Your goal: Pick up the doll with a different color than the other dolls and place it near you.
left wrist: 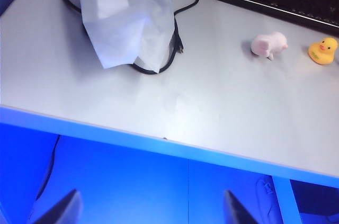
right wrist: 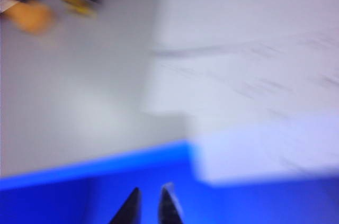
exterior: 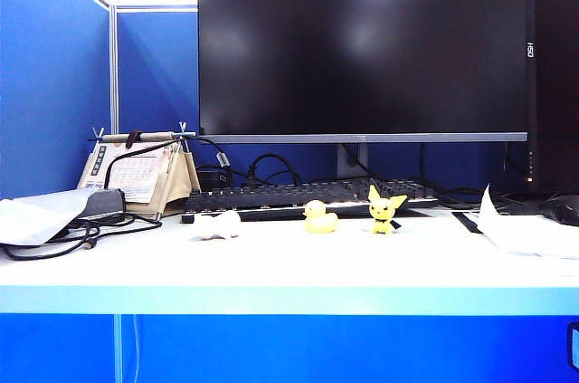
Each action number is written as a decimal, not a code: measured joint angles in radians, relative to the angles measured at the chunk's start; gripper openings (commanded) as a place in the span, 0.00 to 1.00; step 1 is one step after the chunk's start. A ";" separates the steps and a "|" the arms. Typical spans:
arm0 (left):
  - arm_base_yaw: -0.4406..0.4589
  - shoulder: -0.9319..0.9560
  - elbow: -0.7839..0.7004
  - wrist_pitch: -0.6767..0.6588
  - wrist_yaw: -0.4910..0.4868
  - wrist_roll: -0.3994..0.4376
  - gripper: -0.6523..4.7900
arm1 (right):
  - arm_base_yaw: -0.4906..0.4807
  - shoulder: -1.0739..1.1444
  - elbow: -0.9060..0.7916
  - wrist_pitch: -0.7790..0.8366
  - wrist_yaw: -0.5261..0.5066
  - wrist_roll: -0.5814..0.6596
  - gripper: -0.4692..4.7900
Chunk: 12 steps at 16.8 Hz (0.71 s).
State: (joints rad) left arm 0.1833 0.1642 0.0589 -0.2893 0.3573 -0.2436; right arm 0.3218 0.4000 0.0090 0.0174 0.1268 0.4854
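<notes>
Exterior view showed the desk (exterior: 289,265) untouched, nothing picked yet. Left hand (left wrist: 151,205) hung fingers apart off its near edge; the pale doll (left wrist: 269,45) sat well beyond it, beside the duck (left wrist: 323,51). Right hand (right wrist: 150,205), fingers together, was moving. Next: reach out.

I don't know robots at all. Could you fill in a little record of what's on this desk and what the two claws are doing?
Odd doll: pale pink-white toy, leftmost in the row, untouched
Other dolls: yellow duck; yellow pointy-eared figure
Behind the row: keyboard, monitor
Left gripper: open, off the desk's near edge
Right gripper: shut, empty, off the near edge
</notes>
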 measured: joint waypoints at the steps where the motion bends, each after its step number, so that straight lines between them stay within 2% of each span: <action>1: 0.000 0.000 0.000 0.000 0.000 0.000 0.76 | 0.002 0.003 0.000 0.111 -0.087 0.000 0.57; 3: 0.000 0.000 0.000 0.000 0.000 0.000 0.76 | 0.027 0.006 0.031 0.241 -0.163 0.005 0.58; 6: 0.000 0.000 0.000 0.000 0.000 0.000 0.76 | 0.118 0.145 0.193 0.309 -0.171 0.004 0.58; 7: 0.000 0.000 0.000 0.000 0.000 0.000 0.76 | 0.160 0.256 0.253 0.365 -0.172 0.004 0.62; 8: 0.000 0.000 0.000 0.001 0.000 0.000 0.76 | 0.236 0.509 0.375 0.449 -0.177 -0.015 0.63; 12: 0.000 0.000 0.000 0.000 0.000 0.000 0.76 | 0.315 1.002 0.655 0.570 -0.258 -0.035 0.63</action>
State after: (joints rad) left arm 0.1829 0.1638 0.0586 -0.2893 0.3576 -0.2436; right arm 0.6369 1.4017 0.6643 0.5877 -0.1310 0.4500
